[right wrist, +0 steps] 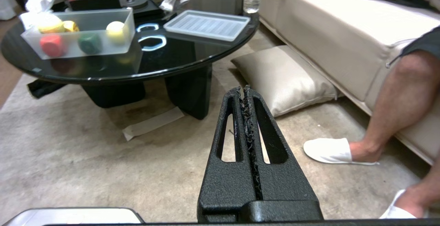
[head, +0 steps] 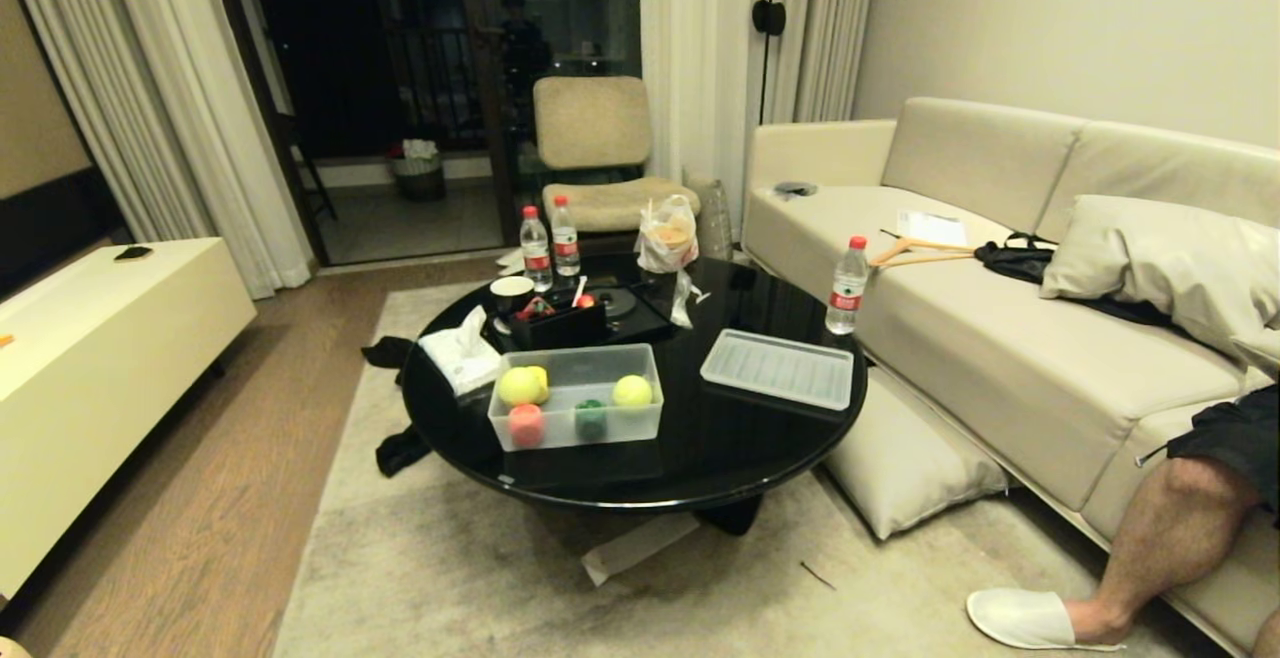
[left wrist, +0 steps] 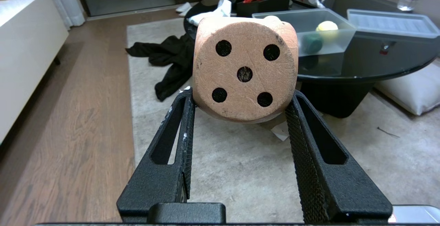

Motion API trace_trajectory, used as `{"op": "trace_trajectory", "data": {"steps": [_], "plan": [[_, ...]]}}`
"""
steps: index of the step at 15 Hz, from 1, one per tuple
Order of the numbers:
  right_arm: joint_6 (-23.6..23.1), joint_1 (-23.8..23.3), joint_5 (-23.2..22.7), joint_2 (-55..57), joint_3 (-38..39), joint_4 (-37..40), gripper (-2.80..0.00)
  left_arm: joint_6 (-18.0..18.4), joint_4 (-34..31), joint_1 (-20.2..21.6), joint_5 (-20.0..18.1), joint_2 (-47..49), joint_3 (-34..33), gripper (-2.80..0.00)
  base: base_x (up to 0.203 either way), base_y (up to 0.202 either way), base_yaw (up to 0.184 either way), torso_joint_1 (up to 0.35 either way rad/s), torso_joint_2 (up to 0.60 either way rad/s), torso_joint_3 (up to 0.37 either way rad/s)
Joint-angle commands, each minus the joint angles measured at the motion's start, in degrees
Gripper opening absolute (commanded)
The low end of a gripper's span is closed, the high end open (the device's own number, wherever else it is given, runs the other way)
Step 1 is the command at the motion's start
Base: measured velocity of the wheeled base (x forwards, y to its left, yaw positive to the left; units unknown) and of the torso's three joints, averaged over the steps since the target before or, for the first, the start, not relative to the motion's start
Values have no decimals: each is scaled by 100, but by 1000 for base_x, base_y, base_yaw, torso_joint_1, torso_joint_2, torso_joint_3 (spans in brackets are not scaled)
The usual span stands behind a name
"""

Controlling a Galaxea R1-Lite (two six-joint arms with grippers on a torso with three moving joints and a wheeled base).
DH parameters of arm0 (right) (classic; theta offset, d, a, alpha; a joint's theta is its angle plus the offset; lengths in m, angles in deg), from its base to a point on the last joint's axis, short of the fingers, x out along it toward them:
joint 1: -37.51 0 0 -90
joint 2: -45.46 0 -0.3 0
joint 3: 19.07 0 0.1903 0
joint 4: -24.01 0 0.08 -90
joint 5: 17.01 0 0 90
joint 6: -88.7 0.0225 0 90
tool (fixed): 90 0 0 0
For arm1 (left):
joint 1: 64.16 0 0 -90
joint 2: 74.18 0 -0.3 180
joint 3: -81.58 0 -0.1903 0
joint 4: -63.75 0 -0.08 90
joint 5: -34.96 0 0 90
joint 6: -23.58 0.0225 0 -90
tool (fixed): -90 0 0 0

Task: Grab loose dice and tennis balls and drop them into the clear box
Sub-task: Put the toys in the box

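tan dice (left wrist: pixel 244 73) clamped between left end effector (left wrist: pixel 240 99) fingers

Living room around a round black coffee table

The glossy black coffee table (head: pixel 740 438) carries 3 water bottles with red caps, 2 together at the far edge (head: pixel 550 243) and 1 near the sofa (head: pixel 848 286), plus a black organiser box (head: pixel 560 323), a black mug (head: pixel 512 293), a crumpled white tissue pack (head: pixel 462 358) and a plastic bag (head: pixel 667 234). A cream sofa (head: pixel 1000 338) holds a wooden hanger (head: pixel 915 251) and a pillow (head: pixel 1170 263); a floor cushion (head: pixel 905 463) lies below. A seated person's bare leg (head: pixel 1150 548) ends in a white slipper (head: pixel 1020 618).
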Motion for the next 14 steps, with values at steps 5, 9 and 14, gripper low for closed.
{"op": "trace_trajectory", "data": {"steps": [5,9,14], "plan": [[9,1,-2,7,9,-9,-280,5,-1,-2,-6,9,-9,-280,0,0,0,0,0,0],[10,1,-2,7,8,-9,-280,5,-1,-2,-6,9,-9,-280,0,0,0,0,0,0],[10,1,-2,7,8,-9,-280,-4,-1,-2,-6,9,-9,-280,0,0,0,0,0,0]]}}
